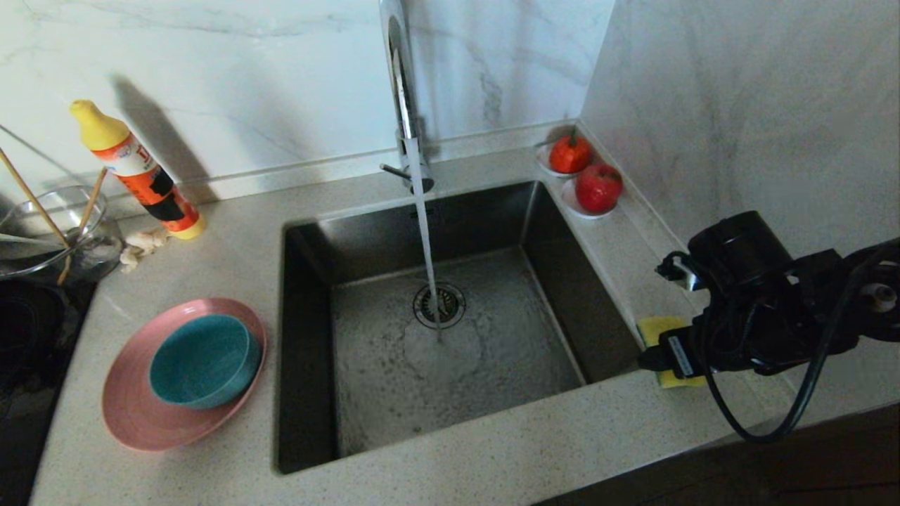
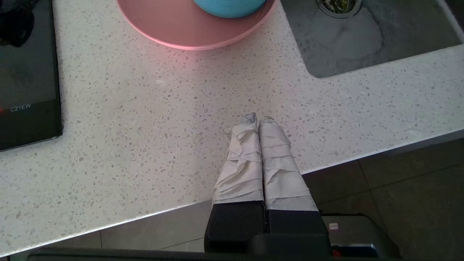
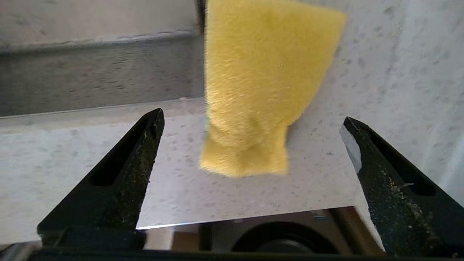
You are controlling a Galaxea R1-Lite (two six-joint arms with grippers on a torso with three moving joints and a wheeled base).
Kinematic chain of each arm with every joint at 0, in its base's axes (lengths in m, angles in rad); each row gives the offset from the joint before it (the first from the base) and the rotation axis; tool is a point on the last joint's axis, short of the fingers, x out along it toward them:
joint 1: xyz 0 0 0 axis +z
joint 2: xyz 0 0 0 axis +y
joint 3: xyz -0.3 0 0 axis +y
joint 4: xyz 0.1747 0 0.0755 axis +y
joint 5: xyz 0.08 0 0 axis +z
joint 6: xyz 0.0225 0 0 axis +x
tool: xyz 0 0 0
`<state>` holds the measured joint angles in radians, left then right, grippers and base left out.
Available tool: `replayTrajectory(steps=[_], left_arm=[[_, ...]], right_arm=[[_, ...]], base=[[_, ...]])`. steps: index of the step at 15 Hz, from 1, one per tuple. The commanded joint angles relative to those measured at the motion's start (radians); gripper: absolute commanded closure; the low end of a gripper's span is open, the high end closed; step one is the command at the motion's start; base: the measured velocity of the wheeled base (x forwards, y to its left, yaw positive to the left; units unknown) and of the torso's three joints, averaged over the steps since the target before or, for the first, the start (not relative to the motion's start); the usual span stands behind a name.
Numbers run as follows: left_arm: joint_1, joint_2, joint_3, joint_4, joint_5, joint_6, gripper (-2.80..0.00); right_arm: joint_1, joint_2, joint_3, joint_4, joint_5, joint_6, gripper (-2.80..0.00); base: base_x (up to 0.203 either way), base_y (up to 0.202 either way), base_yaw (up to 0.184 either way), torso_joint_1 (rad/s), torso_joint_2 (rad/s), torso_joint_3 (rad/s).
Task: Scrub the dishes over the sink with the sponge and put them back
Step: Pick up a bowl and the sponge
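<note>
Right gripper (image 3: 250, 145) gapes wide and empty before the sponge (image 3: 261, 90), which lies on the worktop (image 1: 562, 450) just right of the sink (image 1: 309, 337); soft and light, it should be pinched across its narrow sides.

Water runs from the tap (image 1: 404, 91) into the sink (image 1: 450, 330). On the counter's left, the teal bowl (image 1: 204, 360) sits in the pink plate (image 1: 140, 414). At the sink's right rim, the right arm (image 1: 766, 302) partly covers the yellow sponge (image 1: 659, 330).
</note>
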<state>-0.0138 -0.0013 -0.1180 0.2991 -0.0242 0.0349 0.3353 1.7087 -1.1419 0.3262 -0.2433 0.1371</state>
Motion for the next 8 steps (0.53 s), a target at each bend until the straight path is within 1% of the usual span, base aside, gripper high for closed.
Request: replayTrajectory(steps=[1, 8], left_arm=[[0.0, 0.0, 0.0, 0.002, 0.0, 0.0, 0.0], [0.0, 0.0, 0.0, 0.002, 0.0, 0.0, 0.0]], right_arm=[[0.001, -0.003, -0.002, 0.008, 0.012, 0.013, -2.8], [-0.001, 0.024, -0.004, 0.008, 0.015, 0.018, -2.8]], base=[[0.0, 0.0, 0.0, 0.0, 0.0, 0.0], [0.0, 0.0, 0.0, 0.0, 0.0, 0.0]])
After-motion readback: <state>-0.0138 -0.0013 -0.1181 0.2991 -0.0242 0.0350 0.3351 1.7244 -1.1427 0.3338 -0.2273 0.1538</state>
